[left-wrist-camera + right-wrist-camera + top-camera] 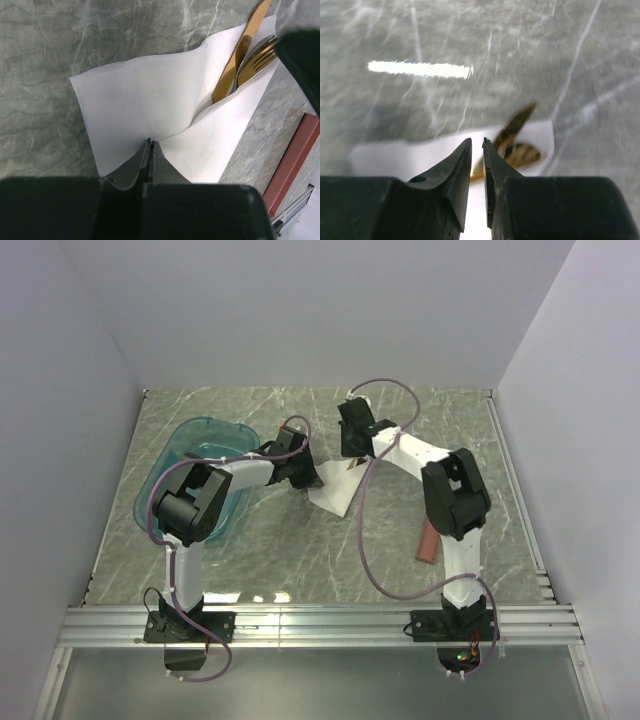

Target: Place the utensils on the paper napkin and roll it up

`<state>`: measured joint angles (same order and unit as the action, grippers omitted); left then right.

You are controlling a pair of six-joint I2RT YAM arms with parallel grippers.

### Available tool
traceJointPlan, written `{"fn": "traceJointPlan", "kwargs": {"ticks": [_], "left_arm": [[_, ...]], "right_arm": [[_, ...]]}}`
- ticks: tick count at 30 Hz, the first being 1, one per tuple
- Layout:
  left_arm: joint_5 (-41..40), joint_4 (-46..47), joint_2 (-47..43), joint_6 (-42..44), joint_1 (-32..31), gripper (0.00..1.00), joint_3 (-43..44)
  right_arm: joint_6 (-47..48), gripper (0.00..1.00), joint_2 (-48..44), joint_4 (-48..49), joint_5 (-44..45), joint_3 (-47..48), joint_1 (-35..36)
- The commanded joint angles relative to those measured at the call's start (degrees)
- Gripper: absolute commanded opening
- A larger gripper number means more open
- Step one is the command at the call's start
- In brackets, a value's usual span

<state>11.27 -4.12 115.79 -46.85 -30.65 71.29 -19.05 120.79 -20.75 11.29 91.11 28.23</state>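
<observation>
table [40, 55]: grey-green marbled top. the paper napkin [145, 95] lies near the middle of it, white, to the right of the teal tub [172, 462] and not touching it.

the utensils [245, 62]: gold-coloured. a knife [239, 55] and a fork [259, 61] lie side by side on the napkin. one layer of the paper is folded over their lower ends, so only the serrated blade and the tines stick out past the fold. they point toward the napkin's far corner, and the knife tip reaches just beyond the paper's edge.

left gripper [150, 146]: low over the near part of the napkin, its fingers pressed together with no gap. the tips meet right at the edge of the folded-over layer and seem to pinch that paper.

right gripper [477, 146]: on the far side of the napkin, above the table, looking down across the paper toward the cutlery. its jaws stand a little apart, a narrow slit, with nothing between them. this view is blurred, so fine detail is lost. its dark body shows at the upper right of the left wrist view, close to the fork tines.

reddish-brown tray [428, 540]: on the table to the right of the napkin, beside the right arm and apart from the paper.
</observation>
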Motion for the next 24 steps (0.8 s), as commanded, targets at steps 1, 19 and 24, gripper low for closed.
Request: {"fn": "traceJointPlan", "kwargs": {"ticks": [1,19,24], "left_arm": [[-3.44,-6.16,3.74,0.97,0.25,0.0,-0.8],[-5.99,-6.34,2.34,-1.22,0.33,0.0,-3.78],[-7.4,-5.38,0.49,-2.71,0.33,0.0,-6.15]], "right_arm": [[-2.39,0.23,-9.34,1.85,-5.12,-5.4,-0.02],[-13.3,0.18,-9.61,11.44,-12.08,-22.29,3.76],[-10.75,0.18,-9.43,9.08,-8.84,-23.96,3.76]]}}
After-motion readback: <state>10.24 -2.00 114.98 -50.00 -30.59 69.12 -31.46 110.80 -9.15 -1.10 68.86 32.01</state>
